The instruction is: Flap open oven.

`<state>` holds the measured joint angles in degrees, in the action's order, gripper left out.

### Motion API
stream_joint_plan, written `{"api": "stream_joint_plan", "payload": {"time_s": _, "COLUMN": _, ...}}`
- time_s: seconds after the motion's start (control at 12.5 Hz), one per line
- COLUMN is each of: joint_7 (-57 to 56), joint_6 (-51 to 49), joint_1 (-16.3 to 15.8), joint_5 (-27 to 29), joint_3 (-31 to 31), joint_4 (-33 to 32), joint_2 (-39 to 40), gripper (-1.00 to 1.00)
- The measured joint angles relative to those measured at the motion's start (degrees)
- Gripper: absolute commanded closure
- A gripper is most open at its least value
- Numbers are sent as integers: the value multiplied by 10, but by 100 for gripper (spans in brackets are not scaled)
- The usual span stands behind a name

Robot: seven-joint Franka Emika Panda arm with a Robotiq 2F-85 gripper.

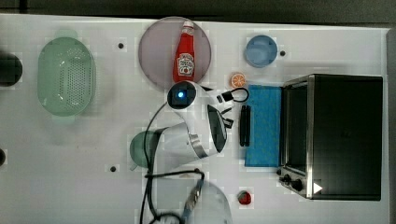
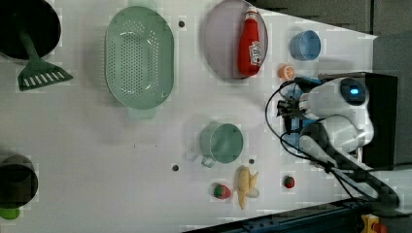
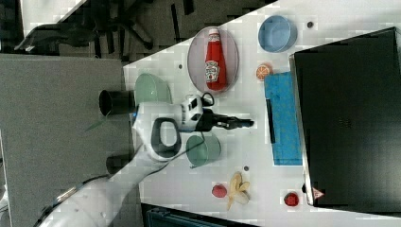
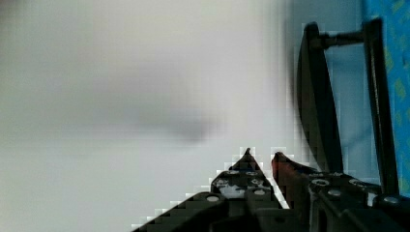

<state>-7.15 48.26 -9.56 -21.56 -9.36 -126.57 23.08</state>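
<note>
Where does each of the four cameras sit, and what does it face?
Top view: overhead, looking straight down on the table; the arm, oven with its door flapped open.
Left view: high, the oven at the left view's right; the arm covers it.
Right view: high, oblique; arm and gripper reach toward the door handle.
Wrist view: behind the fingertips, facing the handle.
Shared: ketchup bottle, top and right views.

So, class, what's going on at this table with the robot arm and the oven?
The oven has its glass door folded down flat over a blue cloth, with the bar handle on the arm's side. The gripper hovers just short of that handle, fingers slightly apart and holding nothing. The opening looks done.
</note>
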Motion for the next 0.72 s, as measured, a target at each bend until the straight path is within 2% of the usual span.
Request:
{"api": "stream_joint_plan", "payload": {"time_s": 0.24, "joint_7": 0, "joint_6": -14, "joint_1": -7, "joint_5": 130, "joint_3": -7, "joint_4": 11, "joint_2": -95, "gripper": 65}}
{"api": "stream_joint_plan", "payload": {"time_s": 0.32, "joint_7": 0, "joint_6": -29, "joint_1": -8, "joint_5": 153, "joint_3": -12, "joint_4": 22, "joint_2": -126, "gripper": 65}}
{"api": "stream_joint_plan", "payload": {"time_s": 0.72, "joint_7": 6, "joint_6": -144, "joint_1": -2, "joint_5": 180, "joint_3": -41, "joint_4": 93, "joint_2": -236, "gripper": 65}}
